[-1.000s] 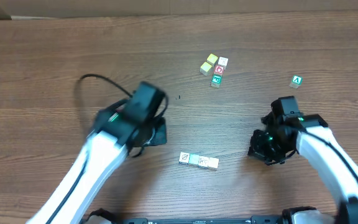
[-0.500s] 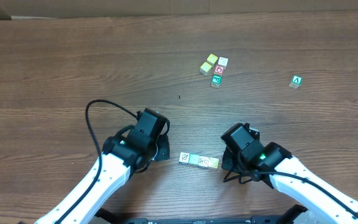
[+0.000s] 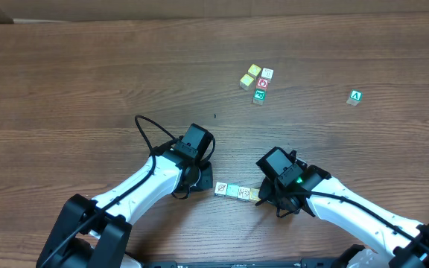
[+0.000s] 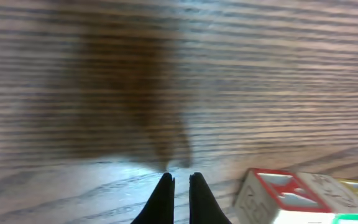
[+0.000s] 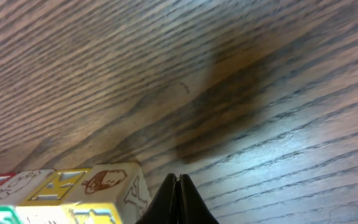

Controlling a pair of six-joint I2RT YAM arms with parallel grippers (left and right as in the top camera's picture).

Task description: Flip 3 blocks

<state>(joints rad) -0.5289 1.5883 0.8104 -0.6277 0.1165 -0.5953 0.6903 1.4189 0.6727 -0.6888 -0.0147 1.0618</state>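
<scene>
The row of 4 blocks (image 3: pixel 238 192) lies flat on the counter (image 3: pixel 73 82). The left end effector (image 4: pixel 180 186) is low just beside the row's slash-marked end, fingers pressed together and empty. The right end effector (image 5: pixel 179 185) is just beside the row's opposite end, also pressed together and empty.

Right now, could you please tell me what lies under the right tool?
Only bare table wood shows under the shut right tool, just beside the end block. From overhead the right arm covers the tool's tips, so contact with the wood cannot be judged.
</scene>
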